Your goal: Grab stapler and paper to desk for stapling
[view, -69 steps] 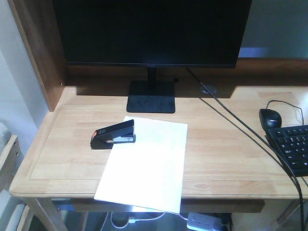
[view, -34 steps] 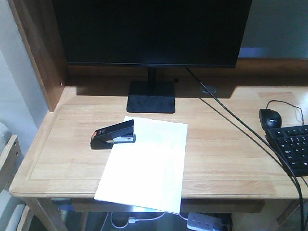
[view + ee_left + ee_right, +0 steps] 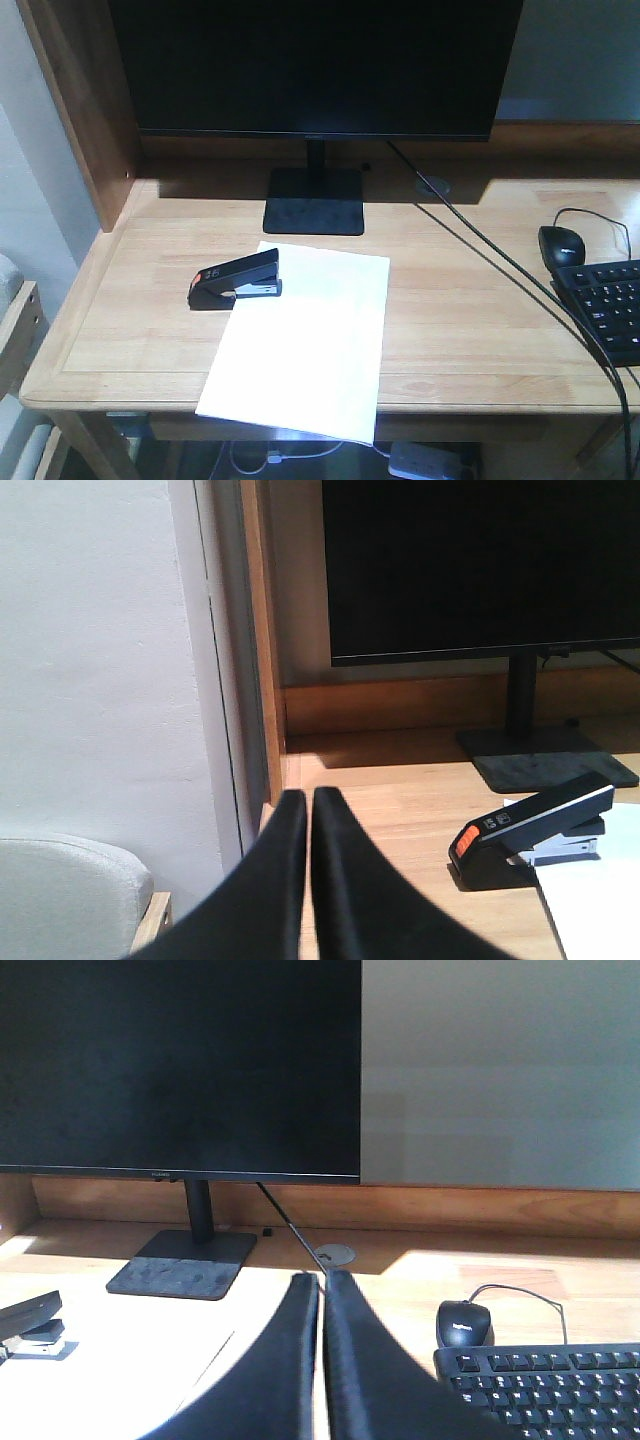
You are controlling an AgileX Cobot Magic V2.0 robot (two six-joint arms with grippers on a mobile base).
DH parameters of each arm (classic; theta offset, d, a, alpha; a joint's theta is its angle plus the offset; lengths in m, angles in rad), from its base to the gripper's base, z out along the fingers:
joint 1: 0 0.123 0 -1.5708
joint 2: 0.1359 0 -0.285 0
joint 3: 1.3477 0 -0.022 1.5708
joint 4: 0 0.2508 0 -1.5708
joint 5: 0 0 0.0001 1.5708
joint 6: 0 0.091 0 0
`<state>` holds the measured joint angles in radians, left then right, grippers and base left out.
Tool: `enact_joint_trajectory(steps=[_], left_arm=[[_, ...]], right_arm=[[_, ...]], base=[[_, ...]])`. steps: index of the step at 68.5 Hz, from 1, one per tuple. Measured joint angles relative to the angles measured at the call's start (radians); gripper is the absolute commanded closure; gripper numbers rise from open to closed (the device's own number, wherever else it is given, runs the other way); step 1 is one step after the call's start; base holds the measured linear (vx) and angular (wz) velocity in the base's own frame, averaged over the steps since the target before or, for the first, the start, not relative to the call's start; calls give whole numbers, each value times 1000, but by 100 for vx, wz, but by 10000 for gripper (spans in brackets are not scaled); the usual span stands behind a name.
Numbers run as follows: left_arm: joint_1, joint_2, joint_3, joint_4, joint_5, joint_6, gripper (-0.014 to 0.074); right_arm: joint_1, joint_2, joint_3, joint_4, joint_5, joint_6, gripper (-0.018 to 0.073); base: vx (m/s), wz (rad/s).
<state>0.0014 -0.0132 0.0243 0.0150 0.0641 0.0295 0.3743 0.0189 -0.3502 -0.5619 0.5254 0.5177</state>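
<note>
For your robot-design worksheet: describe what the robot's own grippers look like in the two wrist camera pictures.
Each wrist view shows only two fingers. The left gripper has smooth matte black fingers, broad at the base and tapering to rounded tips. The right gripper looks the same. No cables, markings or arm links are visible.

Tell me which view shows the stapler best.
The front view: the whole stapler shows, its front end over the paper's corner. The left wrist view shows it closer, at the frame's right. The right wrist view catches only its end at the left edge.

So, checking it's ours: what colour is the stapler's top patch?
Orange-red, on the black stapler; clearest in the left wrist view.
</note>
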Motion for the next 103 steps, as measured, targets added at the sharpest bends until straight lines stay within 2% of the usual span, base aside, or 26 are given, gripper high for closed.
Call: enact_joint_trajectory(steps=[31, 37, 48, 54, 64, 72, 82, 103], left_arm=[[0, 0, 0, 0, 0, 0, 603], [0, 0, 0, 0, 0, 0, 603], [0, 0, 0, 0, 0, 0, 603], [0, 0, 0, 0, 0, 0, 603], [0, 0, 0, 0, 0, 0, 603], [0, 0, 0, 0, 0, 0, 603], [0, 0, 0, 0, 0, 0, 603], [0, 0, 0, 0, 0, 0, 603]], right_arm=[[0, 0, 0, 20, 0, -2, 569], [0, 0, 0, 61, -2, -53, 569], [-8, 0, 0, 195, -5, -263, 569], [-62, 0, 0, 265, -7, -365, 569], [-234, 0, 0, 379, -35, -495, 569], [-322, -23, 29, 467, -72, -611, 569], [-346, -34, 140, 531, -186, -699, 569], [-346, -34, 337, 542, -417, -630, 569]], base=[[0, 0], [0, 0], [0, 0], [0, 0], [0, 0], [0, 0], [0, 0], [0, 0]])
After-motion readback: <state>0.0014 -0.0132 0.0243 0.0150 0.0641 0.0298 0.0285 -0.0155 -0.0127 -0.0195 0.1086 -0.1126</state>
